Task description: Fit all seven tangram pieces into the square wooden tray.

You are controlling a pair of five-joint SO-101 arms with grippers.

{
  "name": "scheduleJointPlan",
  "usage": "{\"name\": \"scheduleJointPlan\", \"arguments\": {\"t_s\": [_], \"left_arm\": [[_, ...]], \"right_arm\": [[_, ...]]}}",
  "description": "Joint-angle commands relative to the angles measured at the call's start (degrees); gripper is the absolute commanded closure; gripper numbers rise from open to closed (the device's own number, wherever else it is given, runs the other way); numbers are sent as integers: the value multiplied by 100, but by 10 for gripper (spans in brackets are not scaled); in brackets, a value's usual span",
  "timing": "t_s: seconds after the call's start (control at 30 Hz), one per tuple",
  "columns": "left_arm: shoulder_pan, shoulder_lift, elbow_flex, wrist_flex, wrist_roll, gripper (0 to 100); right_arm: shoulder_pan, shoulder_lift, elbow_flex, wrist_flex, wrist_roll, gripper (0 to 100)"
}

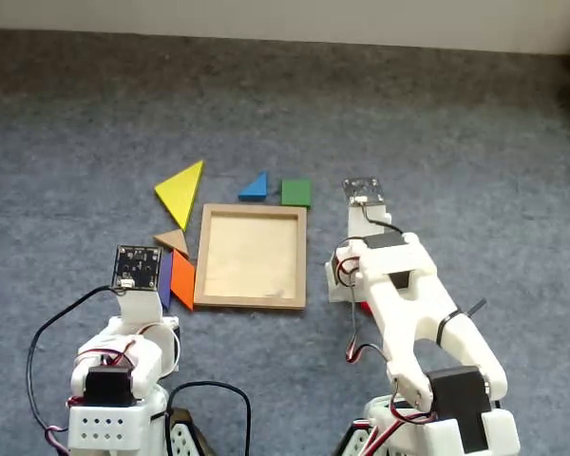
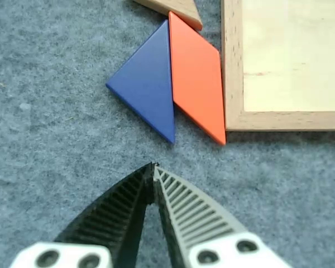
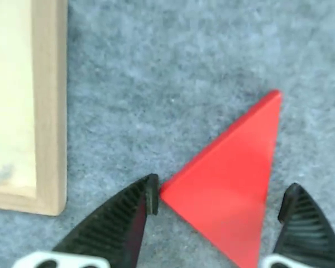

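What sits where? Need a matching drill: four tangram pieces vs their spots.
1. yellow triangle
2. green square
3. red triangle
4. orange parallelogram

A. between the open fingers of the right gripper
B. left of the tray, flush against the dark blue triangle
C. beyond the tray's far right corner
D. beyond the tray's far left corner

Pairs: 1-D, 2-C, 3-A, 4-B

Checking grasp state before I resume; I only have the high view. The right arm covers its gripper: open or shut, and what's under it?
Observer: Right gripper is open, jaws either side of a red triangle lying flat.
Operator: Left gripper?
Observer: It is shut on nothing, tips aimed at the blue triangle but apart from it.
Operator: Blue clear of the orange piece?
Observer: No, they lie edge to edge.
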Motion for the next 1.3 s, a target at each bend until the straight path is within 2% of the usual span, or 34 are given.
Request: {"name": "scheduleJointPlan", "arguments": {"t_s": [0.0,0.2,0.37,0.63,0.8,0.97,1.13,1.27], "left_arm": [[-84,-75,110,26,-35,993],[-84,-75,110,26,-35,993],[-84,-75,110,26,-35,993],[-84,-75,110,26,-35,993],[-84,-75,110,26,-35,993],[-84,-75,110,26,-35,993],[-84,-75,110,26,-35,993],[-84,-75,110,26,-35,993]], "right_arm": [[57,-31,-277,-75,-70,663],[57,-31,-277,-75,-62,665],[57,-31,-268,-75,-53,747],[84,-57,-268,-48,-53,795],[66,-110,-295,4,-53,797],[40,-127,-418,505,-44,797],[40,-629,-620,558,-44,797],[-312,-1068,-673,998,-44,797]]}}
